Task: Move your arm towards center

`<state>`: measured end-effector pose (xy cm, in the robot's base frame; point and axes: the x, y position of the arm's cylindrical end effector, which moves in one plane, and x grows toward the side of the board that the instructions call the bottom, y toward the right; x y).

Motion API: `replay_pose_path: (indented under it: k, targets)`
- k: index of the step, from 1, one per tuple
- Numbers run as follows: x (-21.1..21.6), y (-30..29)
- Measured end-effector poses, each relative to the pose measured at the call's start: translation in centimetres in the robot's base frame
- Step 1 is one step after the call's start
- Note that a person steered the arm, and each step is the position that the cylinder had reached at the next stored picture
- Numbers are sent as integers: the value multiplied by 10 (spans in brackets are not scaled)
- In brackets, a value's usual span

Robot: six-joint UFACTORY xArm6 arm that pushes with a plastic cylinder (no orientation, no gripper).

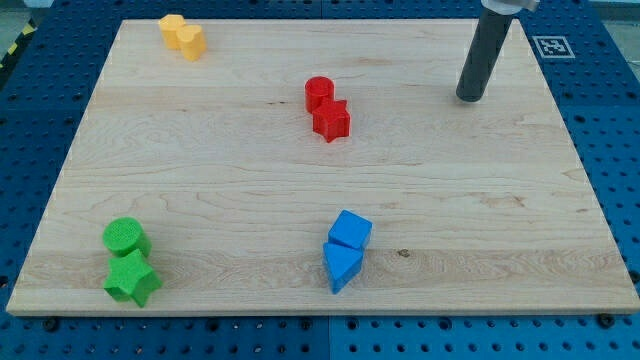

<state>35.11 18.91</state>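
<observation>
Camera view: Your rod is standing in the upper right part of the wooden desk (300, 200), its long axis running nearly upright and leaning slightly toward the view's top right, where it is leaving the frame. My tip (470, 99) is pointing down and resting on bare wood, well apart from every block. No jaws are fitted to this arm, so you are seeing no released or clenched state.

A red cylinder (319, 93) and a red block (332, 120) of unclear shape are sitting touching each other left of the tip, near the desk's upper middle. Two yellow blocks (182, 37) are lying together at the view's top left. A green cylinder (125, 238) is sitting just above a green star-shaped block (132, 279) at the bottom left, the two touching. A blue cube (350, 230) is touching a blue wedge-like block (342, 266) at the bottom centre. The desk's centre is lying down and to the left of the tip.
</observation>
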Motion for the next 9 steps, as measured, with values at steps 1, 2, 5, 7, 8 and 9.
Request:
replay_pose_path:
  k: [1, 2, 5, 7, 8, 9]
  targets:
    - [-16, -2]
    - [-80, -53]
    - [-27, -99]
    - [22, -88]
    - [22, -87]
    - [25, -85]
